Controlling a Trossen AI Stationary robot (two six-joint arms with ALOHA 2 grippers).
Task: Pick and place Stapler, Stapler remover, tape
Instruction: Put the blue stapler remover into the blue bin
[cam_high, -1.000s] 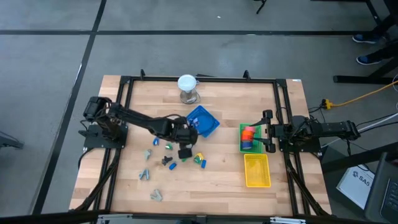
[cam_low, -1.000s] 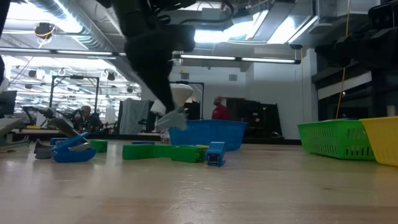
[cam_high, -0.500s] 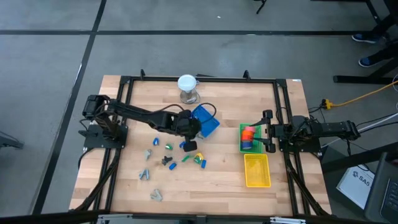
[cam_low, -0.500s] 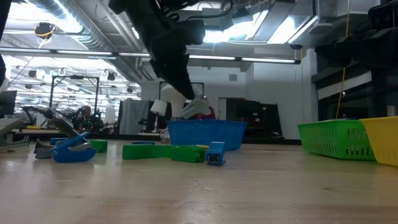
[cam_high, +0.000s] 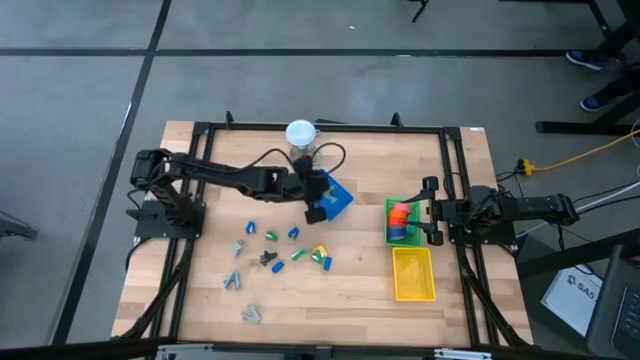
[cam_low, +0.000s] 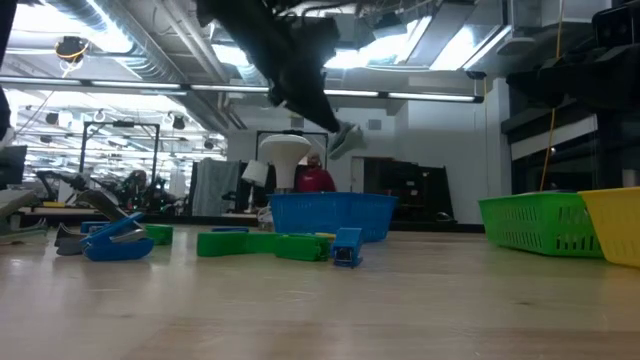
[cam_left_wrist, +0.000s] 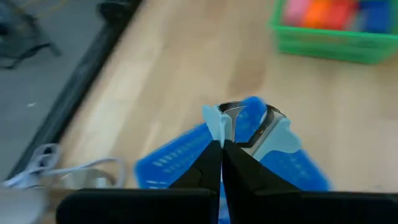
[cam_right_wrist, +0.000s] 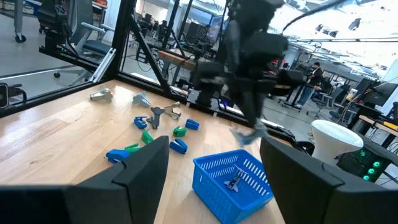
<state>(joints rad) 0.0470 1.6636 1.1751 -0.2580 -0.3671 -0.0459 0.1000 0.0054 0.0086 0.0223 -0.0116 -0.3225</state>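
1. the blue basket (cam_high: 333, 196) sits near the middle of the wooden table (cam_high: 200, 300), and it is the landmark for everything below.
2. the left gripper (cam_high: 318, 212) hangs in the air over the basket's near edge, its arm reaching across from the table's left side.
3. its fingers (cam_left_wrist: 214, 165) are pressed together on a grey metal staple remover (cam_left_wrist: 252, 127), pinching one end; in the left wrist view the claw shows directly above the blue mesh.
4. in the low view the same staple remover (cam_low: 345, 138) hangs clear above the basket rim (cam_low: 330, 200), not touching it.
5. another grey staple remover (cam_right_wrist: 235, 180) already lies inside the basket.
6. the right gripper (cam_high: 432, 211) waits well to the right of the basket, beside a green basket (cam_high: 389, 238), with its fingers (cam_right_wrist: 143, 165) spread wide and nothing between them.
7. the tape pieces (cam_high: 399, 213), orange, red and pink, lie inside the green basket, to the right of the blue one.
8. a yellow basket (cam_high: 413, 274) stands just in front of the green one.
9. small green, blue and yellow staplers (cam_high: 300, 255) are scattered on the table in front and to the left of the blue basket.
10. more grey staple removers (cam_high: 250, 314) lie farther left and nearer the table's front edge.
11. a white cup-shaped object (cam_high: 301, 135) stands just behind the blue basket.
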